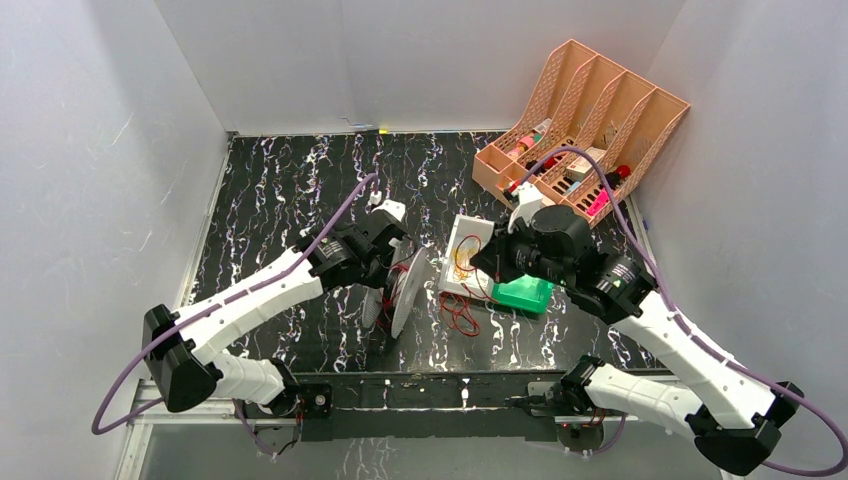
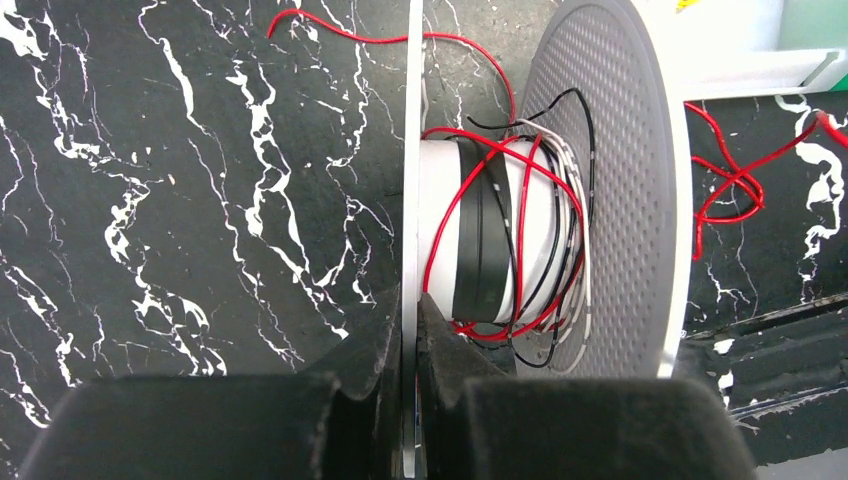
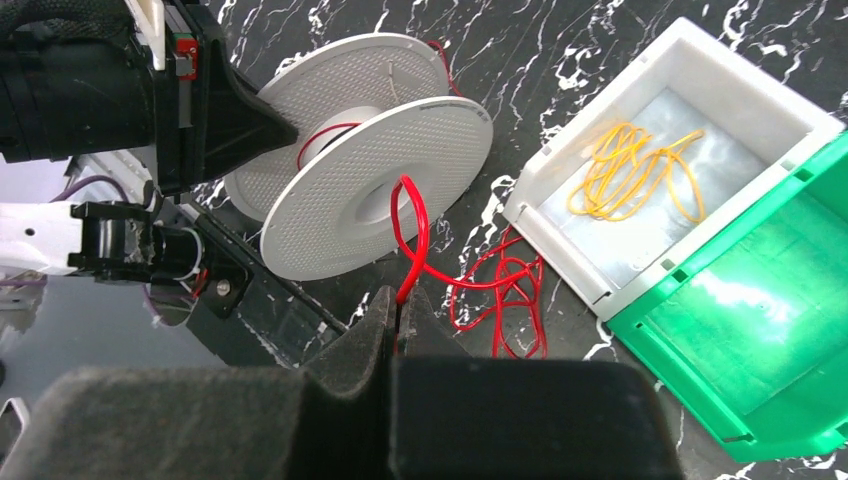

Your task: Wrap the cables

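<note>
The left gripper (image 2: pixel 408 345) is clamping tightly on the rim of one flange of the spool (image 3: pixel 370 200), holding it on edge above the dark marbled table (image 2: pixel 200 200). In the left wrist view that flange is showing edge-on down the middle of the frame. The white hub is sitting to its right, ringed by a black band (image 2: pixel 485 240).

The cables (image 3: pixel 420 225) are lying in three places. Some turns are crossing the hub, mixed with thinner black and pale strands. One red strand is rising from the bottom centre of the right wrist view, looping in front of the near flange. The rest is lying in a loose tangle on the table at lower centre, just in front of the white bin (image 3: pixel 700 50).

The right gripper (image 3: pixel 398 310) is pinching that rising strand, with its jaws fully together on it, to the right of the spool and higher than it.

The white bin is sitting just behind the tangle, holding a coil of yellow wires (image 3: pixel 630 175). A green bin (image 3: pixel 770 330) is touching its right side. In the top view the right arm's wrist is covering much of both bins, so only parts of them are showing there. A peach rack (image 1: pixel 590 110) with slots is standing at the upper right, well apart from the spool.
</note>
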